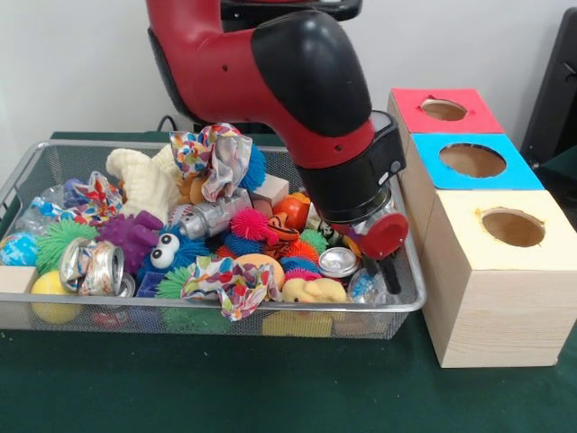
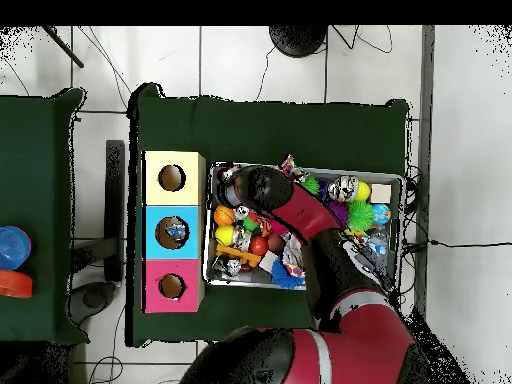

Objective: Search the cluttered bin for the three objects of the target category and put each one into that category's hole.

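Reaching down into the right end of the wire basket point(image 1: 225, 311), the arm brings its gripper point(image 1: 388, 271) low, just beside a squashed plastic bottle. The arm hides most of the gripper, so I cannot tell if its fingers are clenched or released.

The task does not say which kind of thing to hunt for. My guess is plastic bottles, since the gripper is right by one. 2 squashed cans point(image 1: 95, 266) lie at the left end, and a silver one point(image 1: 212, 216) sits in the middle by the spiky balls.

A squashed bottle should be light, thin and a bit slippery, with bent edges. Pinching it across its flat sides looks best.

3 boxes stand on the green tabletop point(image 1: 270, 388), right of the basket: red point(image 1: 469, 122) far, blue point(image 1: 518, 176) in the middle, yellow point(image 1: 460, 225) near.
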Tool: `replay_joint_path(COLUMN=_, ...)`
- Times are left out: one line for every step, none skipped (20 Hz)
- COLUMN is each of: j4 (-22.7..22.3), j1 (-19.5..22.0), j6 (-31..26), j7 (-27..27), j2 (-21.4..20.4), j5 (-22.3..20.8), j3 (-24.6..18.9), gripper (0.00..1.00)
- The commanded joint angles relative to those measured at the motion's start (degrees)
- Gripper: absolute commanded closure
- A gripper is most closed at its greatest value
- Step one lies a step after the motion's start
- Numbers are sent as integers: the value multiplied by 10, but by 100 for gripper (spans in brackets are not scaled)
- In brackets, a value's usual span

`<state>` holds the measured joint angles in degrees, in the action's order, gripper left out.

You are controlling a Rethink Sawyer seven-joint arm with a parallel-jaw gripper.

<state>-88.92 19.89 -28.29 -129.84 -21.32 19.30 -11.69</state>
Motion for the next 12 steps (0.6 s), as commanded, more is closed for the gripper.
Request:
replay_joint_path(j4=101, j1=-145, j6=-18, j7=-83, j2=68, j5=-79, j3=146, gripper=100)
replay_joint_path(j4=115, j1=-160, j6=-28, j7=-94, j2=74, j5=-84, j3=171, gripper=100)
replay_joint_path(j4=124, j1=-174, j6=-38, j7=-104, j2=78, j5=-83, j3=191, gripper=100)
replay_joint_path(j4=133, j1=-182, j6=-44, j7=-109, j2=84, j5=-84, j3=206, gripper=100)
replay_joint_path(j4=136, j1=-188, j6=-45, j7=-111, j2=87, j5=-82, j3=215, gripper=100)
replay_joint_path(j4=140, j1=-192, j6=-43, j7=-113, j2=91, j5=-79, j3=222, gripper=100)
replay_joint_path(j4=142, j1=-196, j6=-40, j7=-115, j2=94, j5=-74, j3=228, gripper=100)
replay_joint_path(j4=141, j1=-199, j6=-37, j7=-123, j2=96, j5=-65, j3=233, gripper=100)
replay_joint_path(j4=141, j1=-203, j6=-33, j7=-133, j2=99, j5=-56, j3=237, gripper=100)
replay_joint_path(j4=139, j1=-208, j6=-28, j7=-148, j2=99, j5=-44, j3=245, gripper=100)
replay_joint_path(j4=136, j1=-209, j6=-25, j7=-156, j2=99, j5=-34, j3=245, gripper=100)
replay_joint_path(j4=133, j1=-209, j6=-25, j7=-155, j2=97, j5=-27, j3=244, gripper=100)
